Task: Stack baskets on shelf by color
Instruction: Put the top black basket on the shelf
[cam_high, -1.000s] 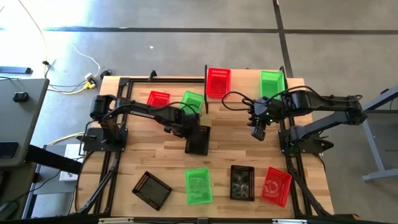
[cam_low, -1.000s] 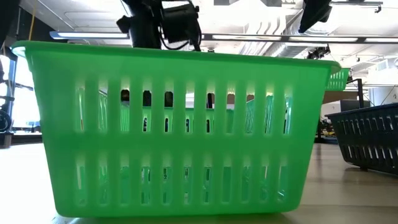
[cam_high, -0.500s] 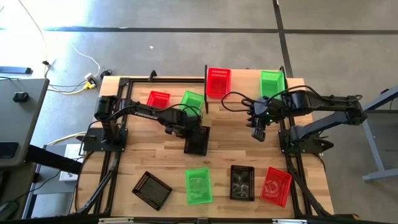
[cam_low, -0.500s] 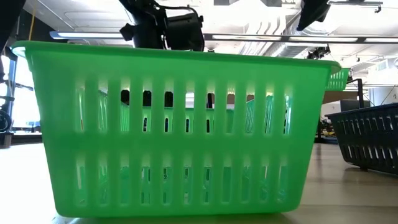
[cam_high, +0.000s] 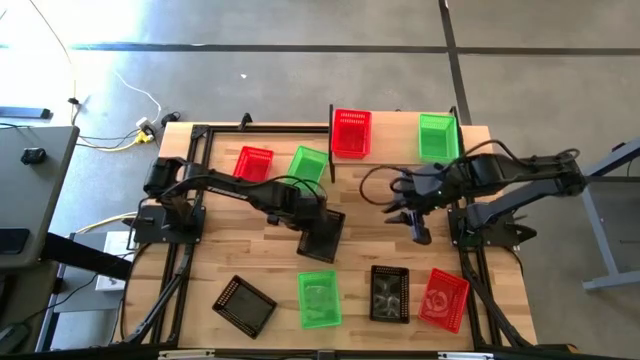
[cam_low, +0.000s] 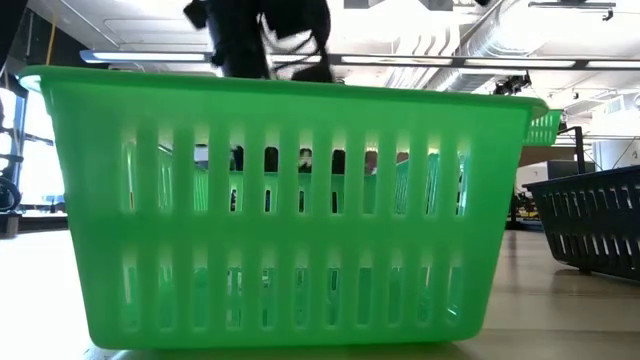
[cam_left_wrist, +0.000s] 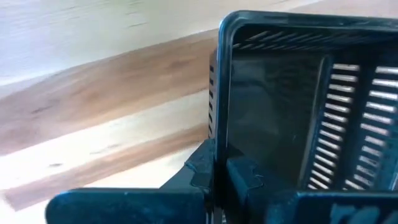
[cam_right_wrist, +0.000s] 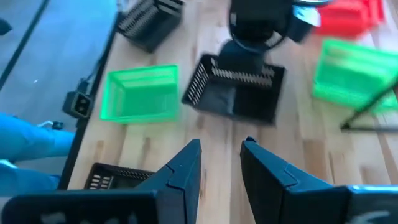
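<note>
While the left gripper (cam_high: 305, 212) clamps its fingers (cam_left_wrist: 239, 171) on the near wall of a black basket (cam_high: 322, 237) at mid-table, the right gripper (cam_high: 420, 232) hovers empty off to that basket's side, fingers (cam_right_wrist: 186, 165) parted a little. Ahead of the right gripper, 1 red basket (cam_high: 351, 132) and 1 green basket (cam_high: 437, 136) sit on the shelf (cam_high: 395, 135). Another green basket (cam_low: 290, 205) fills the low view.

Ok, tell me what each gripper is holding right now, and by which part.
The left gripper is shut on the rim of one wall of a black basket at mid-table. The right gripper is open and holds nothing.
</note>
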